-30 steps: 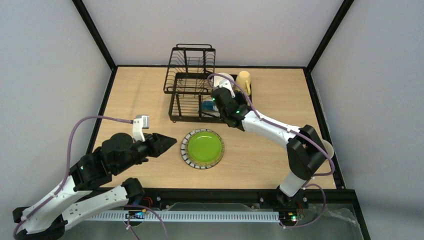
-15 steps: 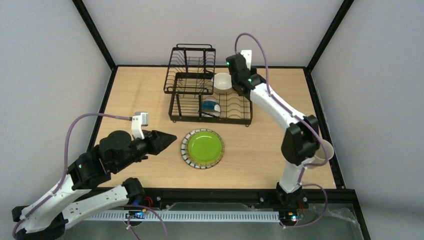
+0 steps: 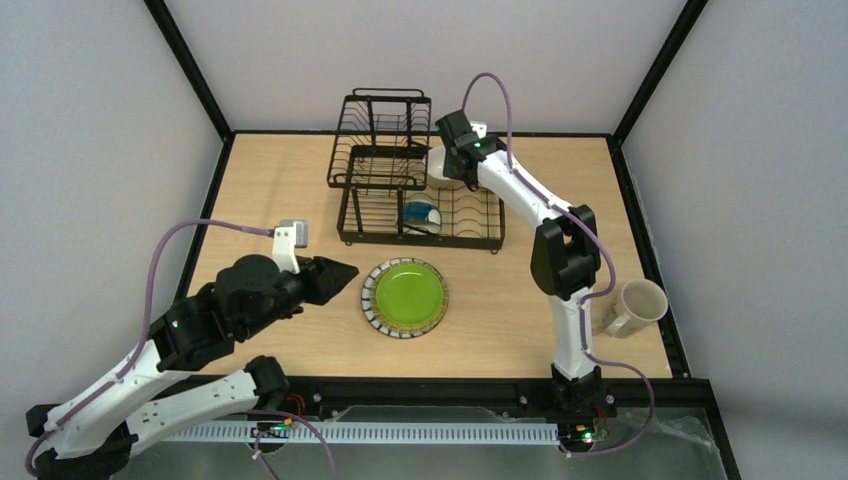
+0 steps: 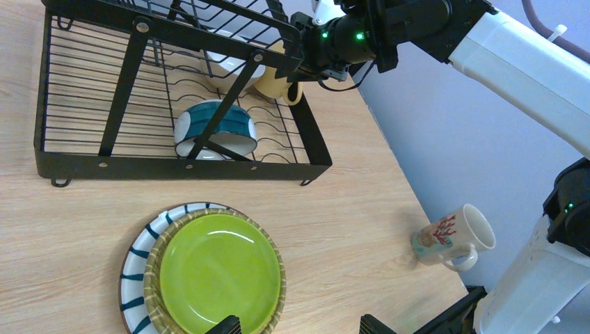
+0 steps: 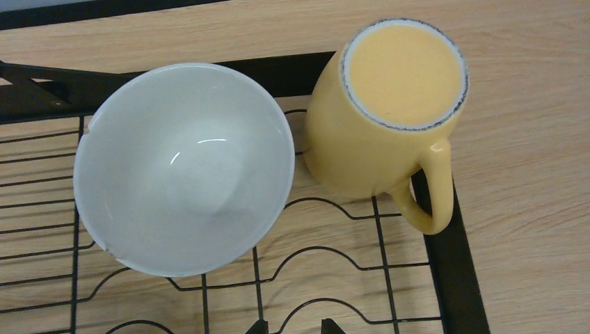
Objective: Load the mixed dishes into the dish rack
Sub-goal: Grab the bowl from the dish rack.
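The green plate (image 3: 405, 297) with its striped rim (image 4: 139, 243) lies flat on the table in front of the black dish rack (image 3: 400, 190). My left gripper (image 4: 300, 325) hovers open at the plate's left edge, holding nothing. In the rack's flat tray a white bowl (image 5: 182, 167) stands beside a yellow mug (image 5: 386, 111), which is turned base up. A blue-outside bowl (image 4: 216, 125) lies tipped in the tray's front slots. Above the tray's back right corner hangs my right gripper (image 5: 296, 325), its tips a little apart over bare wire. The cream mug (image 3: 632, 307) stands upright at the table's right.
The rack's raised basket tier (image 3: 380, 125) stands at the back left of the tray. My right arm's elbow (image 3: 565, 255) rises between the rack and the cream mug. Black frame posts run along the table's edges, close behind the rack.
My right arm has swung from the rack's front, near the blue bowl, to its back right corner, uncovering the cream mug. The left gripper barely moved.
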Tool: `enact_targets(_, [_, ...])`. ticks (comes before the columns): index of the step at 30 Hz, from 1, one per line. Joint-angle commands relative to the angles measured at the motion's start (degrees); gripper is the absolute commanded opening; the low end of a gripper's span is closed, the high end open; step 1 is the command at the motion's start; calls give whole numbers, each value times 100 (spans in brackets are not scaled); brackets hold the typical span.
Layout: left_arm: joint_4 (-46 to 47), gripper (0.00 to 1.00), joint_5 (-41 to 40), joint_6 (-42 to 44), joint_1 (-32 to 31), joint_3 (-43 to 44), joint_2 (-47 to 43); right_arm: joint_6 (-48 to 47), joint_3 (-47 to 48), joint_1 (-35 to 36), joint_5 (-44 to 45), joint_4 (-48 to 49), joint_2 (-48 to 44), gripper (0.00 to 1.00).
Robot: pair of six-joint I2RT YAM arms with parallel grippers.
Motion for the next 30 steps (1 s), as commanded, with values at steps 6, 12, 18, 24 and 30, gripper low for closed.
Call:
enact_targets(6, [59, 99, -196, 152, -11, 162, 16, 593, 341, -116, -636, -300, 167, 43])
enact_targets(12, [30, 99, -237, 169, -12, 160, 14, 675, 549, -201, -832, -318, 426, 44])
enact_targets(18, [-4, 99, -266, 195, -6, 167, -4, 687, 720, -251, -944, -186, 679, 46])
enact_targets(24, [-2, 99, -299, 248, -2, 204, 51, 641, 867, -314, -1141, -11, 826, 47])
enact_targets(30, [49, 99, -288, 339, -2, 254, 210, 614, 982, -318, -1291, -15, 863, 48])
